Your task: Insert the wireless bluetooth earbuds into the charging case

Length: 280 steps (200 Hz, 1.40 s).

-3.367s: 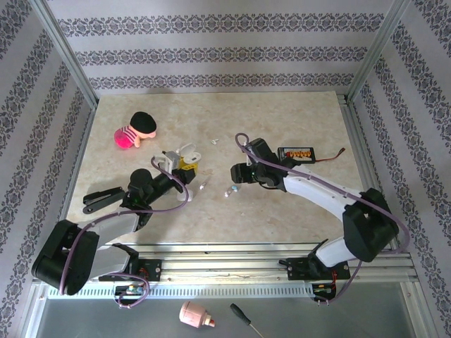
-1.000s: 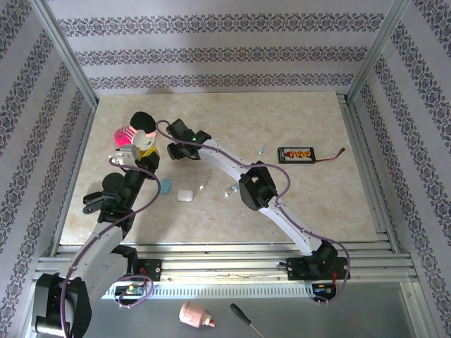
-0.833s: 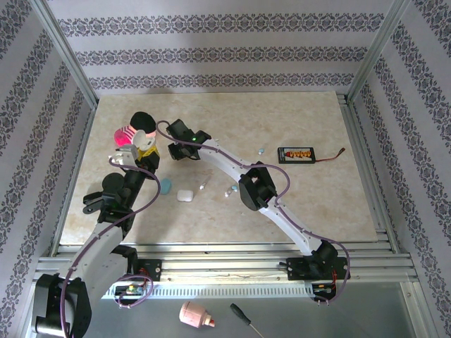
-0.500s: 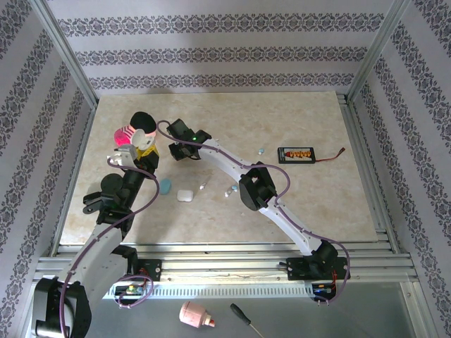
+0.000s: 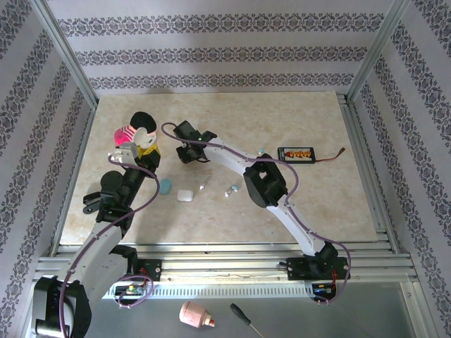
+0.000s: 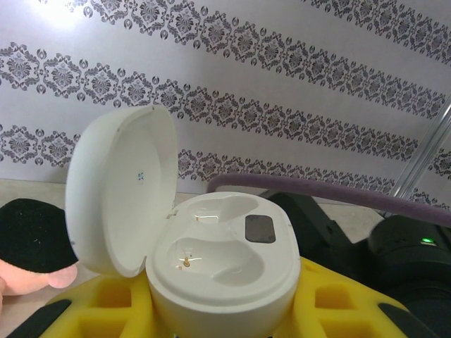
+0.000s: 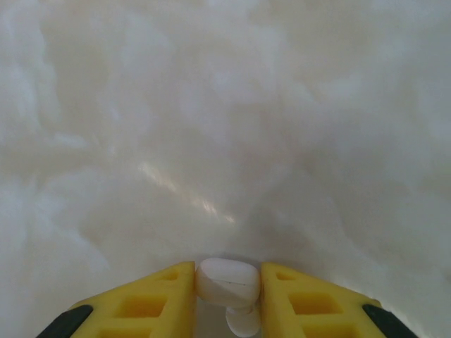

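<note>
Left end effector grips an open white charging case, lid tilted back, near the far left corner of the counter. Right end effector, close beside it, pinches one white earbud over the counter.

The left arm is stretched forward from its near-left base, and the left claw is held level, its yellow fingers clamped around the lower half of an open white charging case. The right arm is bent at the elbow and swung far across to the left. There the right claw is pointed down at the surface, with a white earbud pinched between its nearly closed fingers.
</note>
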### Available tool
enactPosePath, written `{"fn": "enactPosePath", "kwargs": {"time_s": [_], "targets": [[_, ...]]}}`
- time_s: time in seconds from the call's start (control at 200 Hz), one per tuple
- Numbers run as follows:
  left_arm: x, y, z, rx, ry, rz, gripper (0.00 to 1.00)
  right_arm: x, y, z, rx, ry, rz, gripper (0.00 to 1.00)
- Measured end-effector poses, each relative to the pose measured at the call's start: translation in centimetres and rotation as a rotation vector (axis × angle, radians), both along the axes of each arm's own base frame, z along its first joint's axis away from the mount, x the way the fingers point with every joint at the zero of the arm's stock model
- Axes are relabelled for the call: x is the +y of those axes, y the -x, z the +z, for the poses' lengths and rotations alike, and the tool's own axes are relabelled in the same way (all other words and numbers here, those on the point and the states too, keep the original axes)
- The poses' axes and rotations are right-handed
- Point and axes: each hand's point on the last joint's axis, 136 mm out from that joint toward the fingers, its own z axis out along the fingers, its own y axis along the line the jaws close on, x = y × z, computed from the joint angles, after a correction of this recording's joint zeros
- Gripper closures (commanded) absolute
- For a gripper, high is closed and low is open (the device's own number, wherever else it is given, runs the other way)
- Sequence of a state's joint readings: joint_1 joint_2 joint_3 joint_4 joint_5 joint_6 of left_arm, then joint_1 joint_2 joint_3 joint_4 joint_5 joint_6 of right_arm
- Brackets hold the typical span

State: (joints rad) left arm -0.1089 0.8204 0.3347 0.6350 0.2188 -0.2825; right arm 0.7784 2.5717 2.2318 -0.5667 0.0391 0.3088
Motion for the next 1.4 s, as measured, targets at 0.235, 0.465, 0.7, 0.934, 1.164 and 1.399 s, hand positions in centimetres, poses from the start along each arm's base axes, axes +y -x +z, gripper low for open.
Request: {"fn": "enactPosePath", "kwargs": {"time_s": [0.235,0.465,0.7,0.934,1.164,1.399], "targets": [[-0.3,0.1,-0.2,0.014,-0.002,-0.017,0.71,-6.5,2.7,1.0,0.019,0.019,-0.068,0.72],[-1.8,0.4,-0.6,0.024,-0.015,-0.102,0.72,-16.1,6.3,0.4,0.040,0.063,-0.216,0.72],[-5.8,1.5,-0.1,-0.030,-0.061,-0.278,0.72,-22.7,11.0,-0.8,0.070,0.088,-0.343,0.72],[-9.8,2.6,0.3,-0.110,-0.126,-0.422,0.71,-23.6,13.1,-0.7,0.117,0.042,-0.397,0.60],[-10.5,2.7,-0.1,-0.118,-0.158,-0.435,0.72,-22.3,14.3,-0.5,0.196,-0.037,-0.391,0.52],[-10.5,2.5,-0.5,-0.109,-0.168,-0.432,0.71,-21.9,15.3,0.9,0.222,-0.133,-0.380,0.51]]}}
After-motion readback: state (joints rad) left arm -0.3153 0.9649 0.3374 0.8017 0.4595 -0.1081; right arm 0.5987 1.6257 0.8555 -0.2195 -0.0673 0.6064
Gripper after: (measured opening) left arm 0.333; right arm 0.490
